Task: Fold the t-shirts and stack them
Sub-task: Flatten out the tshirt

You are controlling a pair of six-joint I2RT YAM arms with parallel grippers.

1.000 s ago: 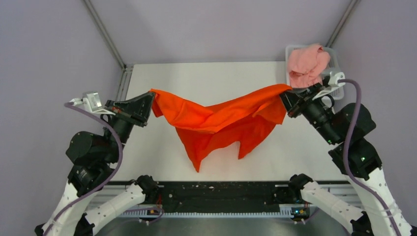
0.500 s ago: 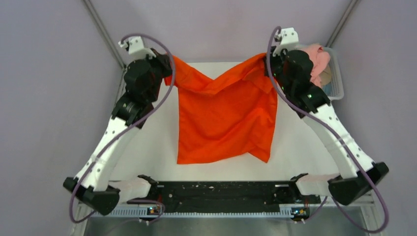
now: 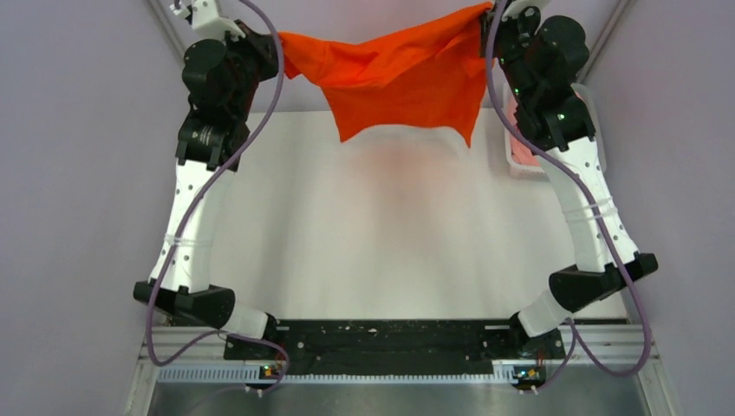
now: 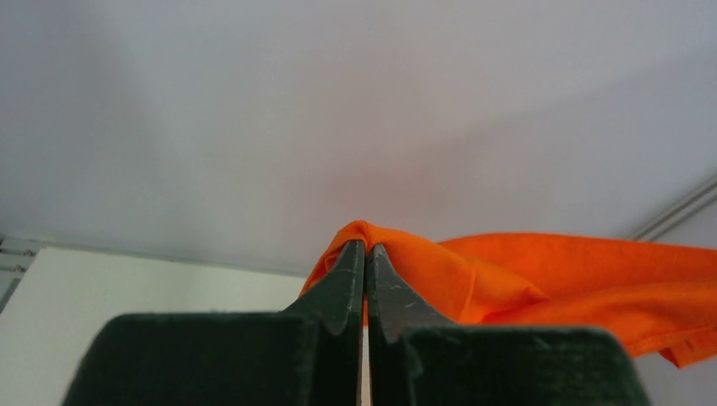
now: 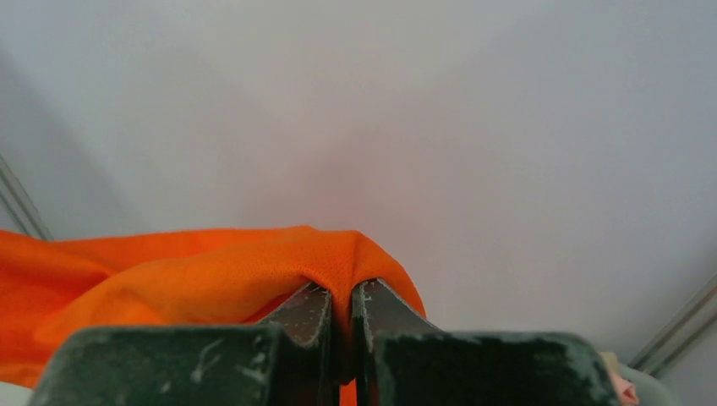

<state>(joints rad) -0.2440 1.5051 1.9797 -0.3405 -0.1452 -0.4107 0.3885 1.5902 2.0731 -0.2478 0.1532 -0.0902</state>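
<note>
- orange-red t-shirt [image 3: 403, 78] held up in the air between the two arms, above the far end of the white table [image 3: 390, 251], not touching it
- left gripper [image 4: 365, 249]: fingers pressed together, pinching the shirt's left top corner, cloth bunched over the tips
- right gripper [image 5: 341, 296]: fingers almost together, pinching a fold at the shirt's right top corner, cloth wrapped over the tips
- top edge sags and wrinkles between the two grips; bottom edge uneven, one corner hanging lower on the right
- both arms stretched up toward the far wall
- pale pink t-shirt [image 3: 518, 143] in white basket [image 3: 529, 172], far right of table, mostly hidden behind right arm
</note>
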